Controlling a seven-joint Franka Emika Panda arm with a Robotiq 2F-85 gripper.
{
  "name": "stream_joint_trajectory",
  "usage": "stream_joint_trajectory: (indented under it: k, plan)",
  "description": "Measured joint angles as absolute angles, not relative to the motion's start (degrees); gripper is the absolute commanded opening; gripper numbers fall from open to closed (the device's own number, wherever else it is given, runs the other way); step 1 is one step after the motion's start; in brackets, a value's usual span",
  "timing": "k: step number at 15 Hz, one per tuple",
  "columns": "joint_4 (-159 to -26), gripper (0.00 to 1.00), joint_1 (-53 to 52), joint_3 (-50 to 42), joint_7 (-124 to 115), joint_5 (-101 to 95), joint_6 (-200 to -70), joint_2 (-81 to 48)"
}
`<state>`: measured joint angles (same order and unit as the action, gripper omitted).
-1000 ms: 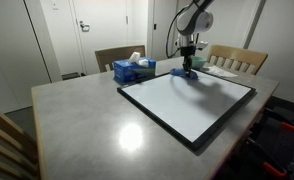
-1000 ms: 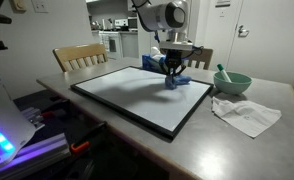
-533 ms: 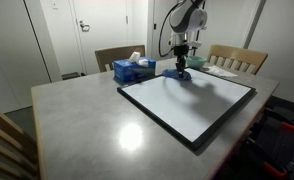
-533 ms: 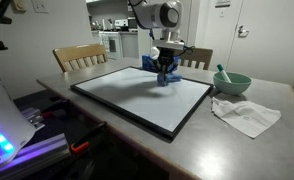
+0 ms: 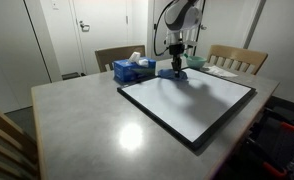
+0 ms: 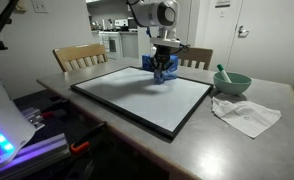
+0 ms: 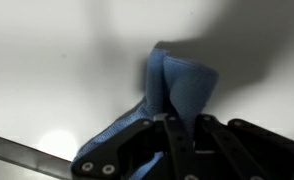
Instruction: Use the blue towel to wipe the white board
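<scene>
We see the gripper [image 6: 164, 66] pinching a bunched fold of the towel [image 7: 177, 85], which rests on the board [image 6: 137, 98] at its far edge, just inside the frame. We judge three risks. Little cloth touches the board, so strokes may leave streaks. The towel could snag on the board's frame and slip free. Pressing hard might shift the board.

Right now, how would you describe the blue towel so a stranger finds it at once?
Look at the big black-framed whiteboard on the grey table. At its far edge, the gripper pinches the blue towel. Unlike the stiff blue tissue box nearby, it is soft, crumpled cloth.
</scene>
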<state>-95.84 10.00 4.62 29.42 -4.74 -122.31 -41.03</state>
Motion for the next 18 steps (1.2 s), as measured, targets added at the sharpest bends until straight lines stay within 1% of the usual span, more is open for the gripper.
stream_joint_trajectory:
  k: [3, 8, 18]
  plan:
    - [-95.8, 0.03, 9.7, 4.6, 29.4, -4.8, -122.1, -41.1]
    - [-92.8, 0.03, 6.1, 5.2, 29.2, -4.8, -116.7, -43.0]
    - [-79.3, 0.03, -0.7, 8.1, 29.5, -4.8, -105.0, -50.7]
